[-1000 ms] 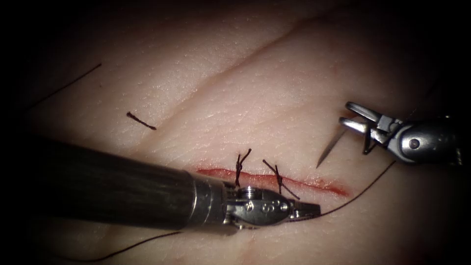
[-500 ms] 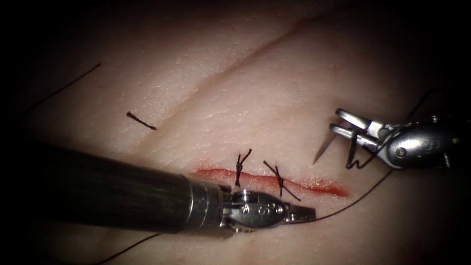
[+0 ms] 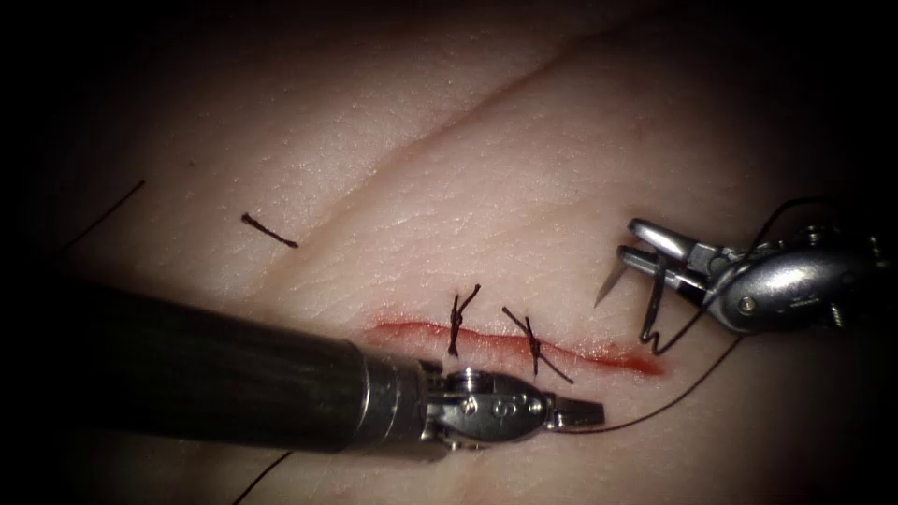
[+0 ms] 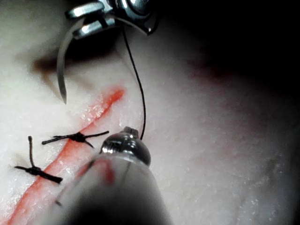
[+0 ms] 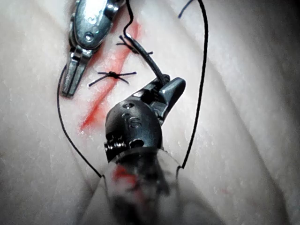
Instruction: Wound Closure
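Nearest the endoscope, the left tool (image 3: 580, 412) lies low across the tissue (image 3: 524, 178) just below the cut (image 3: 514, 342), its jaws clenched on the thread (image 3: 655, 411), which runs from the tips away to the right in a shallow curve. Just above those tips sits the cut itself, a red line with red fluid (image 3: 622, 355) along its right end (the part not yet stitched) and two knotted stitches (image 3: 456, 321) standing across its middle. Further back and beyond the cut's right end, the right tool (image 3: 631, 251) hangs above the tissue with its jaws grasping the needle (image 3: 606, 285) around the middle of its curve; the point hangs down toward the tissue but stays free of it, as the left wrist view confirms. More thread drops in a kinked loop from the right tool's jaws. Farthest off, on the upper left of the tissue, a short cut end of thread (image 3: 269, 231) lies by itself.
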